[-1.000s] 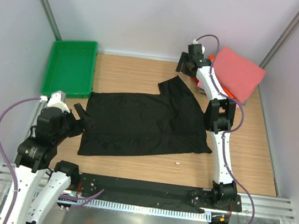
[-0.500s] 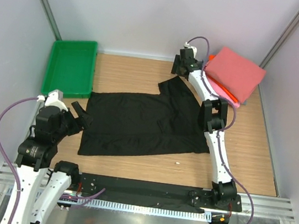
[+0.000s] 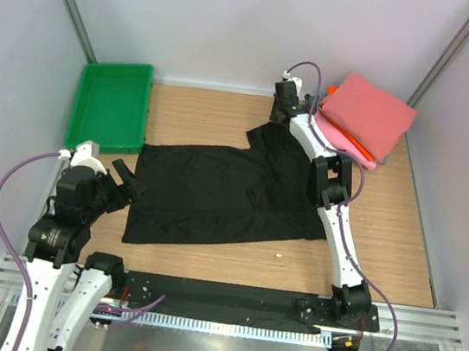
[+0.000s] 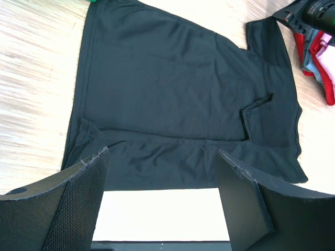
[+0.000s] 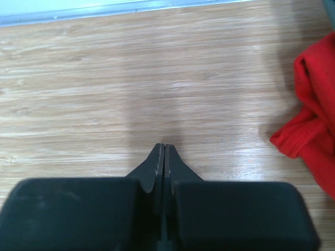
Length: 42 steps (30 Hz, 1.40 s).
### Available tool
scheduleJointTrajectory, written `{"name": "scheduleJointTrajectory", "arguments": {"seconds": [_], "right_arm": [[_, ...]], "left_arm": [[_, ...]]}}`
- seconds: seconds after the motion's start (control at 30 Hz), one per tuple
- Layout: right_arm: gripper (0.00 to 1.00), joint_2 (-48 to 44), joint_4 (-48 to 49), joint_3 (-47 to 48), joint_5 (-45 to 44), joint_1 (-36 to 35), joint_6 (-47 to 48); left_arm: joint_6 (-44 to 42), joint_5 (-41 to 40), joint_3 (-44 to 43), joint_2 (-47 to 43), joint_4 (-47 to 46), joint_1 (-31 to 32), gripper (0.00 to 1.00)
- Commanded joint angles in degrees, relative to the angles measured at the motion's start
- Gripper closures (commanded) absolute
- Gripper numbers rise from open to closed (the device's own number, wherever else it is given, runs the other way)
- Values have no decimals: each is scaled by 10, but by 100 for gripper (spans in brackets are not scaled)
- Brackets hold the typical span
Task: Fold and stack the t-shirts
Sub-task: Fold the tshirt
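The spread t-shirt (image 3: 223,196) is laid across the middle of the desk (image 3: 387,236). The tray (image 3: 111,110) is set behind the shirt's left end, in the far left corner of the desk. The stack of folded t-shirts (image 3: 367,116) is placed behind the shirt's right end, near its far sleeve. The left gripper (image 3: 129,180) is found at the shirt's left edge, and the right gripper (image 3: 280,112) at the far sleeve, just left of the stack.

High overhead view from behind; wrist views low, close, forward-facing; black t-shirt (image 3: 214,194) common to overhead and left.
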<state>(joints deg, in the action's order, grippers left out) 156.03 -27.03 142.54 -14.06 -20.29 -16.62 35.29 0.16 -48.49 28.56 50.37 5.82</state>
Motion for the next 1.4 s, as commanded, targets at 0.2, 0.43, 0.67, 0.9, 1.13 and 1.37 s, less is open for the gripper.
{"name": "scheduleJointTrajectory", "arguments": {"seconds": [0.2, 0.43, 0.67, 0.9, 1.13, 1.37], "right_arm": [[99, -45, -7, -65, -3, 16, -11], [99, -195, 32, -210, -45, 20, -1], [99, -307, 40, -327, -69, 32, -8], [99, -411, 42, -408, -72, 36, -12], [99, -531, 46, -534, -79, 37, -17], [99, -645, 44, -659, -102, 36, -20]], "left_arm": [[-7, 3, 0, 4, -18, -4, 19], [-8, 3, 5, 17, -26, -5, 19], [-11, -18, -6, 86, -40, -5, 21], [2, -26, -39, 216, -109, -5, 21], [36, -5, -143, 421, -140, -4, 25], [55, -12, -219, 569, -164, -4, 33]]}}
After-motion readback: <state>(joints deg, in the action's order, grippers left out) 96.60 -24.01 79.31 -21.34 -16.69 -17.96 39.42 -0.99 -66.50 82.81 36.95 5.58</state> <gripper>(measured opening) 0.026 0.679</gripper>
